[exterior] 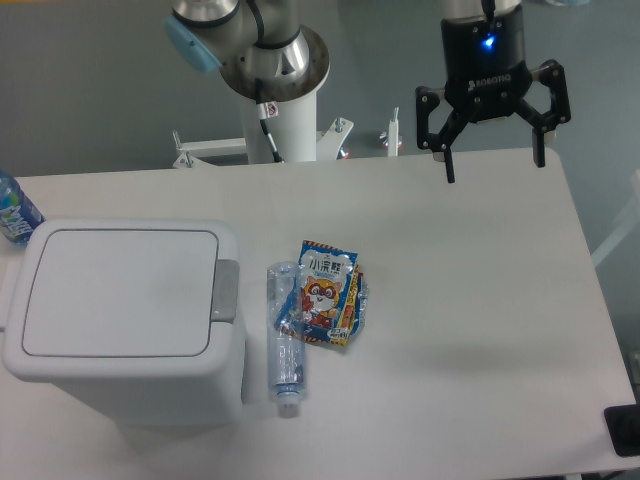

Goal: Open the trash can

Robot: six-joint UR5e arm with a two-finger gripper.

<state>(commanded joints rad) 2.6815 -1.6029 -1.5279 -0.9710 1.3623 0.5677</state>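
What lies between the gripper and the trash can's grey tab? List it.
In the camera view, a snack packet and clear bottle lie between gripper and trash can.

Single fixed view, set high at the near edge, looking steeply down and toward the far wall. Wide enough to take in nearly the whole table (460,330), arm base (275,75) at the far edge. No second view.

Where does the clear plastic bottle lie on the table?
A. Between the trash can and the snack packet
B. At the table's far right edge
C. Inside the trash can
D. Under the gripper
A: the clear plastic bottle lies flat between the trash can and the snack packet, its cap end nearest the camera.
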